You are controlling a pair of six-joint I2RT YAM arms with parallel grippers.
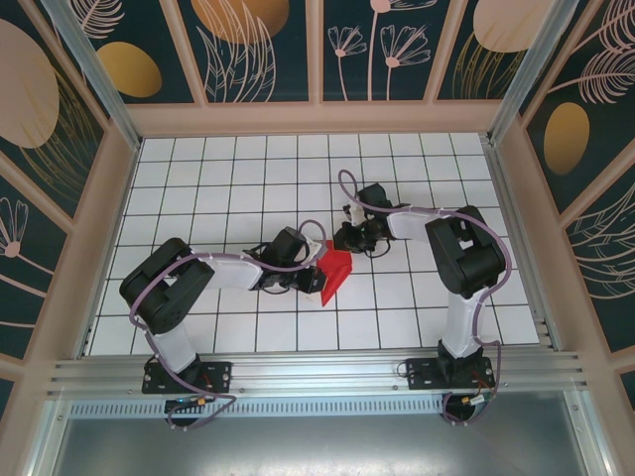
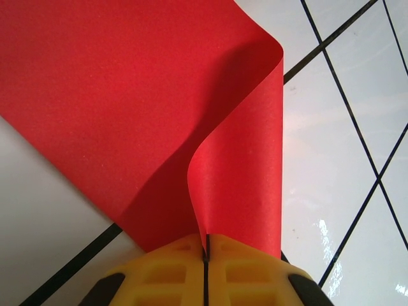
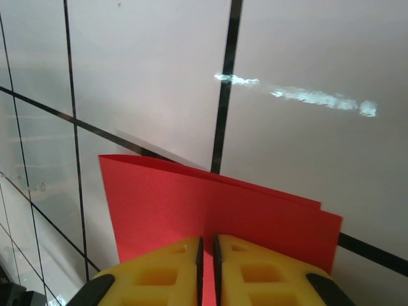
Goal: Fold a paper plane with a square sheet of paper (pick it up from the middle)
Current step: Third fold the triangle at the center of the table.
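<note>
The square sheet of paper [image 1: 335, 274] is bright red and lies partly folded on the white tiled table, between the two arms. In the left wrist view the paper [image 2: 127, 95] lies flat, with one flap curling up towards the camera. My left gripper [image 2: 206, 240] is shut on the edge of that flap. From above, the left gripper [image 1: 315, 268] sits at the sheet's left side. My right gripper [image 1: 349, 238] is at the sheet's far corner. Its yellow fingers [image 3: 166, 268] stand a narrow slit apart over the doubled paper [image 3: 191, 204], and red shows through the gap.
The white tiled table [image 1: 228, 178] is crossed by black grid lines and is walled by patterned panels at the back and sides. An aluminium rail [image 1: 317, 372] runs along the near edge by the arm bases.
</note>
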